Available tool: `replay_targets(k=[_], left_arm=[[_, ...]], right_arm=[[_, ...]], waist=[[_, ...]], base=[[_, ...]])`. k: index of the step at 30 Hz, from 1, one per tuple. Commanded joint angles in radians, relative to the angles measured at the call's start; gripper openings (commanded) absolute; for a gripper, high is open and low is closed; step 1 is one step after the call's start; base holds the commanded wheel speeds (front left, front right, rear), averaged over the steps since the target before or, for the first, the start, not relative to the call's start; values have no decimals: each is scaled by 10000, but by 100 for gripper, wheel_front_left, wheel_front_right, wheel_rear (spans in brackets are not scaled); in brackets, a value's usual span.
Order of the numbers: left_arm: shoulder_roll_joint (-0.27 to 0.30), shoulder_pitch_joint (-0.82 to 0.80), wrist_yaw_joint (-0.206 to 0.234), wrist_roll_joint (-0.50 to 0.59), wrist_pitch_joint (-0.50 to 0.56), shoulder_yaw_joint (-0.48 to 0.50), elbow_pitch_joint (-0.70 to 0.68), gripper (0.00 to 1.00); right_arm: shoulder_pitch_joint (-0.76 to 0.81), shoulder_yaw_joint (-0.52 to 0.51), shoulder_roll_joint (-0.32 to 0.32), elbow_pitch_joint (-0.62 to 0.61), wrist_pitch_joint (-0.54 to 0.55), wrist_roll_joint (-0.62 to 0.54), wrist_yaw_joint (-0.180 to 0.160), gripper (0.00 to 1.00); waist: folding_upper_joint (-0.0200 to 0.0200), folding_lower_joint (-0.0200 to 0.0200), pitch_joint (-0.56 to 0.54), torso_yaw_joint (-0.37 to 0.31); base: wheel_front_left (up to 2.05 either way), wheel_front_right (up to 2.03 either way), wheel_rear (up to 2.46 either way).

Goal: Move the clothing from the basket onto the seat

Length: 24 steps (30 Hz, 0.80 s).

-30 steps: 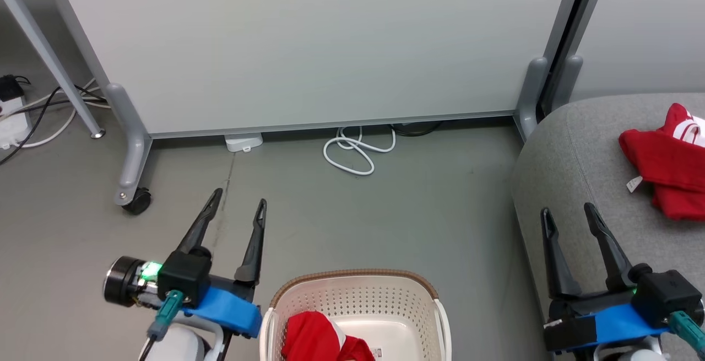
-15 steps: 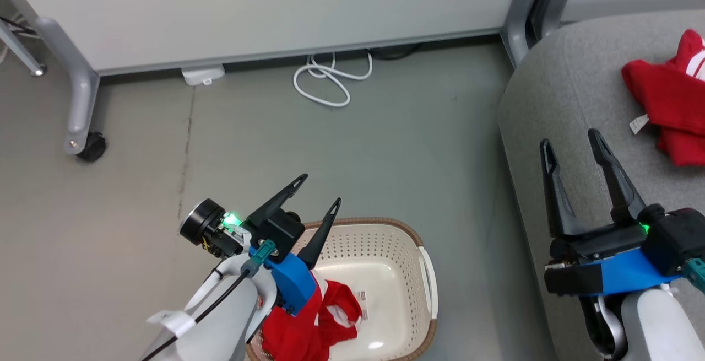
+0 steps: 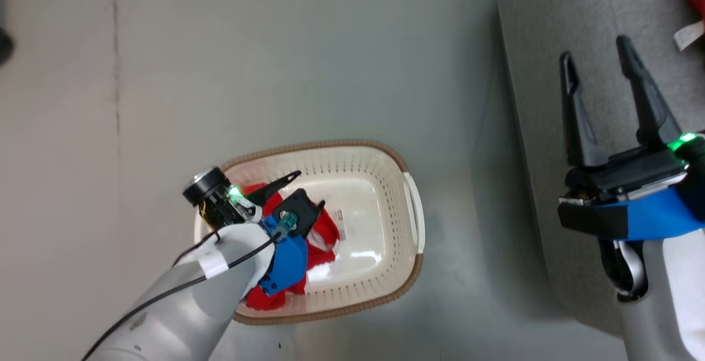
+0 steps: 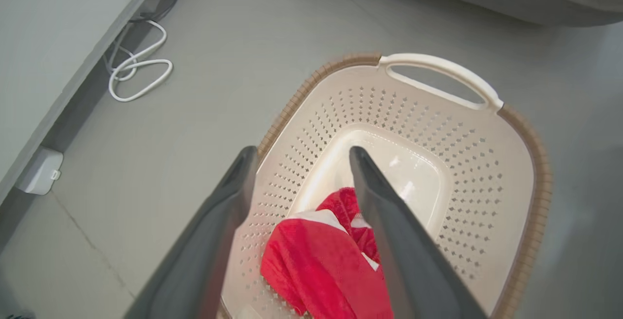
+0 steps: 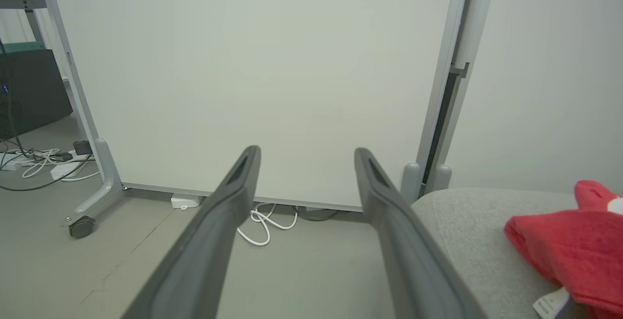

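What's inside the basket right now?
One red garment with white trim lies crumpled at one end of the basket, beside a label on its base. The open left hand and its arm hang over it, hiding part of the garment and whatever lies beneath.

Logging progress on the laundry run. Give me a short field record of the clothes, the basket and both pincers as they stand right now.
basket: on the floor, to the left of the seat
garment in basket: one, red, crumpled at one end
garment on seat: one, red
left pincer: open, reaching into the basket over the garment; contact unclear
right pincer: open, empty, by the seat's edge
remaining: one garment to move
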Motion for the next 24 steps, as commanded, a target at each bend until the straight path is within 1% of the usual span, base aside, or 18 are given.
replay_targets(k=[1, 6, 7, 9, 12, 18, 22, 24], left_arm=[[-51, -374, -1, -120, 154, -303, 264, 100], [-96, -916, -1, -539, 675, -1352, 1041, 100], [-96, -916, -1, -539, 675, -1352, 1041, 100], [-45, -1042, -1, -748, 877, -1696, 1219, 100], [2, -1103, -1, -954, 1419, -2077, 1432, 100], [111, -1432, -1, -1166, 2581, -2337, 1631, 100], [178, -1820, -2, -801, 2942, -2394, 1592, 100], [236, -1924, -2, -511, 3290, -2416, 1720, 100]], right_arm=[[-264, -11, -65, -103, -36, 39, 5, 100], [-641, 45, -53, -228, -38, 57, 5, 100], [-641, 45, -53, -228, -38, 57, 5, 100], [-759, 113, -8, -287, -38, 53, 5, 100], [-897, 91, 20, -409, -38, 71, 5, 100], [-1011, -96, 39, -719, -36, 36, 5, 100], [-1074, -163, 48, -909, -38, 6, 3, 100], [-1111, -202, 44, -1087, -36, 28, 5, 100]], waist=[[-1, -3, 868, -183], [-1, -3, 1679, -272], [-1, -3, 1679, -272], [-1, -3, 1956, -374], [-1, -3, 2369, -502], [-1, -3, 3208, -589], [-1, -3, 3694, -589], [-1, -3, 4040, -584]], base=[[0, 0, 0], [0, 0, 0], [0, 0, 0], [0, 0, 0], [0, 0, 0], [0, 0, 0], [0, 0, 0], [0, 0, 0]])
